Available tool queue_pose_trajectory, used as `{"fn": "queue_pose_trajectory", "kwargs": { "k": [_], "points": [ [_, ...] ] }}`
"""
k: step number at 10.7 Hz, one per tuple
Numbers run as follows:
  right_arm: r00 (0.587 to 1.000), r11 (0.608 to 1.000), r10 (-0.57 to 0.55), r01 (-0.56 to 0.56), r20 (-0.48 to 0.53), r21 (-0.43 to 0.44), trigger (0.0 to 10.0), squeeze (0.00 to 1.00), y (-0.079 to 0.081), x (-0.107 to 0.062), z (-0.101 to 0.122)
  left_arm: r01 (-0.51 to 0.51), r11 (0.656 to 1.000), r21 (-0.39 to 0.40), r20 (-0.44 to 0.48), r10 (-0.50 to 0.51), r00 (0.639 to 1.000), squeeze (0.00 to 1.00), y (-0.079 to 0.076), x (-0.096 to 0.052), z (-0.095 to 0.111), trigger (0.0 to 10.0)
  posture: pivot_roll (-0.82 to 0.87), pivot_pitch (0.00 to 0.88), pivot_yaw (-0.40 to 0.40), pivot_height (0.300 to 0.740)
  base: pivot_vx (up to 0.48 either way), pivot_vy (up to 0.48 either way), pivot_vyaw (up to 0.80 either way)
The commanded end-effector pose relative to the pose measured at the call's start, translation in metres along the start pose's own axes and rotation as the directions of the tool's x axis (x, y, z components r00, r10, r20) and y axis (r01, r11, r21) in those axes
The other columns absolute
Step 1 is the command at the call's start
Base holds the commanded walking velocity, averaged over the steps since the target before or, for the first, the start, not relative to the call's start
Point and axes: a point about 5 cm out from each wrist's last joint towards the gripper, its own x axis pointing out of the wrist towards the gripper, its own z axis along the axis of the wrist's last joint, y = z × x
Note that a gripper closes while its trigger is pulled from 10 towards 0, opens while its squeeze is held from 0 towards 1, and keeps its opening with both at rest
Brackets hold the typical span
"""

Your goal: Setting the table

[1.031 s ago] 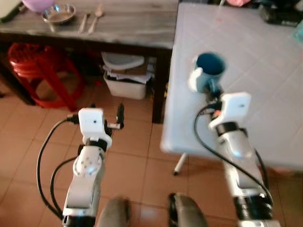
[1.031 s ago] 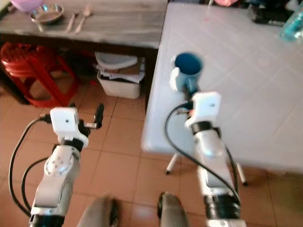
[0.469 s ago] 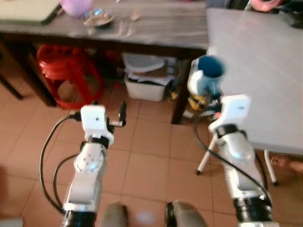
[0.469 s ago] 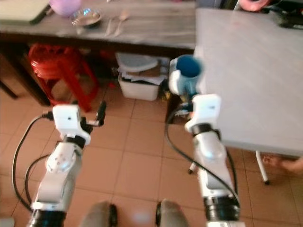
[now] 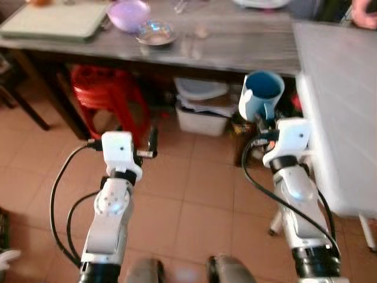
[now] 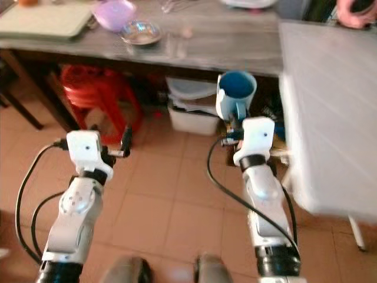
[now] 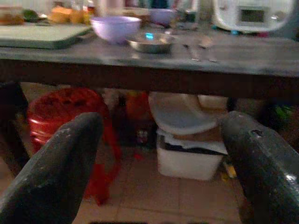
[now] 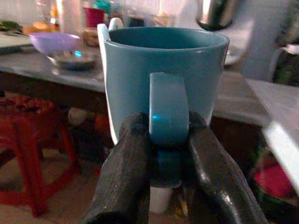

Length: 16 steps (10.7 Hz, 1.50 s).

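Left gripper (image 5: 152,141) extends forward over the floor, jaws wide and empty. At 12 o'clock, a purple bowl (image 5: 129,13) sits on the desk (image 5: 235,50). Right gripper (image 8: 161,154) pinches the upright blue mug (image 5: 263,94) by its handle, mouth up, above the floor.

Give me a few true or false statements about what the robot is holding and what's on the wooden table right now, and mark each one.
1. The right gripper is shut on the handle of the blue mug. True.
2. The left gripper holds a spoon. False: its fingers are spread apart with nothing between them.
3. The blue mug is standing on the white table. False: it is carried in the air, to the left of that table's edge.
4. A purple bowl sits on the wooden table beside a metal bowl. True.
5. The red stool is on top of the wooden table. False: it stands on the floor beneath it.
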Motion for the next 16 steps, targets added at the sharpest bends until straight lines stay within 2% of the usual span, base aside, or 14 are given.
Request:
{"fn": "queue_pose_trajectory", "kwargs": {
  "k": [1,5,10,11,16],
  "points": [
    [0.999,1.000,0.024,-0.024,0.023,0.004,10.0,0.00,0.008,0.001,0.004,-0.006,1.000,0.014,0.000,0.006,1.000,0.00,0.006,-0.002,0.000,10.0,-0.01,0.157,0.012,0.740,0.424,0.000,0.00],
    [1.000,1.000,0.018,-0.018,0.021,0.003,10.0,0.00,0.009,0.001,0.004,0.022,0.999,0.037,0.015,-0.022,1.000,0.00,0.002,-0.003,0.002,10.0,-0.01,0.162,0.013,0.740,0.465,0.000,0.00],
    [0.999,1.000,-0.016,0.016,0.044,0.002,10.0,0.00,0.005,0.008,0.010,0.051,0.999,0.012,0.018,-0.052,0.999,0.00,-0.006,-0.007,0.001,10.0,-0.01,0.162,0.014,0.740,0.480,0.000,0.00],
    [0.999,1.000,-0.025,0.025,0.048,-0.004,10.0,0.00,0.003,0.009,0.011,0.056,0.998,0.008,0.020,-0.056,0.998,0.00,-0.007,-0.007,0.001,10.0,-0.01,0.160,0.013,0.740,0.480,0.000,-0.80],
    [0.996,0.999,0.009,-0.005,0.094,-0.043,10.0,0.00,0.007,0.014,0.018,0.039,0.999,0.004,0.037,-0.039,0.999,0.00,-0.006,-0.007,0.005,10.0,-0.01,0.155,0.010,0.740,0.473,0.000,-0.12]
  ]
}}
